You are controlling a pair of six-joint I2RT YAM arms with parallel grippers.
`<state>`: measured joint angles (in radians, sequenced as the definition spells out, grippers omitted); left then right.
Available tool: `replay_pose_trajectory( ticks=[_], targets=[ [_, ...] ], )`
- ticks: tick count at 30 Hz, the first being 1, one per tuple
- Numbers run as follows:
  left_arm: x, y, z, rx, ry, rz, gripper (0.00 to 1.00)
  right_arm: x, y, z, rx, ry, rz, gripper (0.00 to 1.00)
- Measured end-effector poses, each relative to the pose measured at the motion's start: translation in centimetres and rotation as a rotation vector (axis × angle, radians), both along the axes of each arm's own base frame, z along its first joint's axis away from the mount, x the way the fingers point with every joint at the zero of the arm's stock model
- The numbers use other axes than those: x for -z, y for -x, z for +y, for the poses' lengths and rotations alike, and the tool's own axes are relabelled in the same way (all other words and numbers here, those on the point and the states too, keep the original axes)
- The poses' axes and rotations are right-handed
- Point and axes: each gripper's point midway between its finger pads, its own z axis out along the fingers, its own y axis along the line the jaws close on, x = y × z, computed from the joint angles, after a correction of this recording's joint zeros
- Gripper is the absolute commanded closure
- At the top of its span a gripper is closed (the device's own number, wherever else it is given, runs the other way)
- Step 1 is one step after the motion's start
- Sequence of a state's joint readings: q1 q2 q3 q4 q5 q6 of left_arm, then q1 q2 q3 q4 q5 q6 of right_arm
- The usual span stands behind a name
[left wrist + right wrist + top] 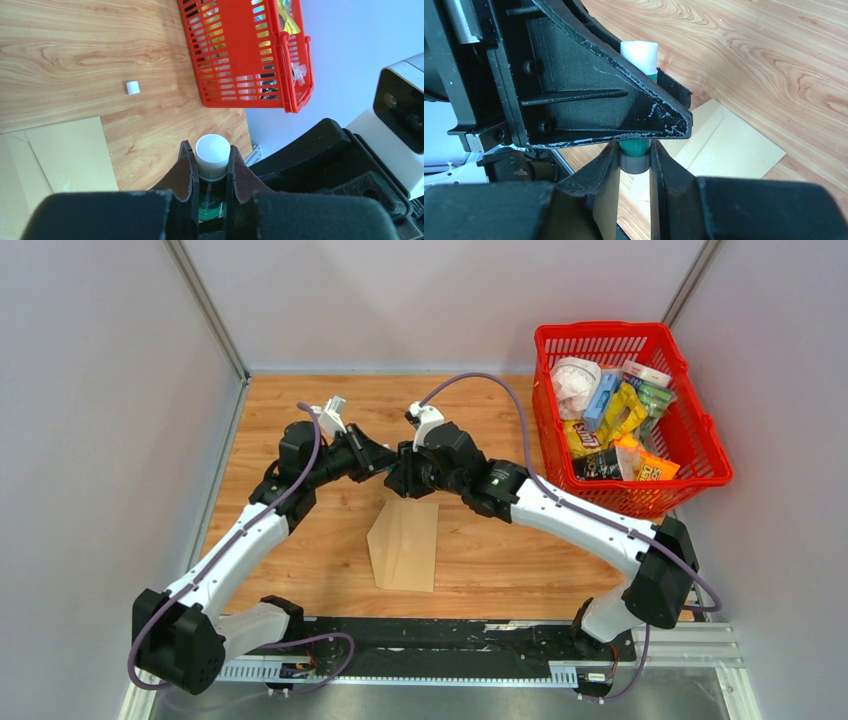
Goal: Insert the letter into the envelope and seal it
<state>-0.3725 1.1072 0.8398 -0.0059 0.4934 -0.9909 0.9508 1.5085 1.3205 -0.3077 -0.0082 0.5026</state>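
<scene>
The tan envelope (pixel 405 545) lies flat on the wooden table, its flap open toward the left; it also shows in the left wrist view (pixel 70 155) and the right wrist view (pixel 729 150). The letter is hidden. Above the envelope's far end both grippers meet on a green glue stick (pixel 638 145). My left gripper (pixel 210 148) is shut on the stick's green body. My right gripper (pixel 634 150) is shut on its grey base end. In the top view the left gripper (pixel 385 462) and the right gripper (pixel 407 476) nearly touch, and the stick is hidden between them.
A red plastic basket (pixel 700 430) full of snack packets stands at the back right, also seen in the left wrist view (pixel 235 60). A small white piece (pixel 132 87) lies on the wood beyond the envelope. Grey walls close in the table on three sides.
</scene>
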Motion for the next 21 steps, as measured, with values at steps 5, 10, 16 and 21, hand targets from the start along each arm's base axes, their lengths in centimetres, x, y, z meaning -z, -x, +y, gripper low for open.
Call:
replay_pose_trajectory(
  ticks=[5, 10, 16, 21],
  targets=[
    [0.1, -0.1, 0.3, -0.01, -0.005, 0.007, 1.0, 0.0, -0.4, 0.0, 0.022, 0.019, -0.015, 0.55],
    [0.0, -0.2, 0.7, -0.04, -0.029, 0.047, 1.0, -0.3, -1.0, -0.4, 0.066, 0.081, -0.105, 0.52],
    [-2.3, -0.4, 1.1, -0.067, -0.035, 0.05, 1.0, -3.0, -1.3, -0.3, 0.091, 0.131, -0.24, 0.55],
    [-3.6, -0.4, 1.3, -0.083, -0.038, 0.047, 1.0, -4.6, -1.6, 0.6, 0.108, 0.173, -0.333, 0.63]
  ],
)
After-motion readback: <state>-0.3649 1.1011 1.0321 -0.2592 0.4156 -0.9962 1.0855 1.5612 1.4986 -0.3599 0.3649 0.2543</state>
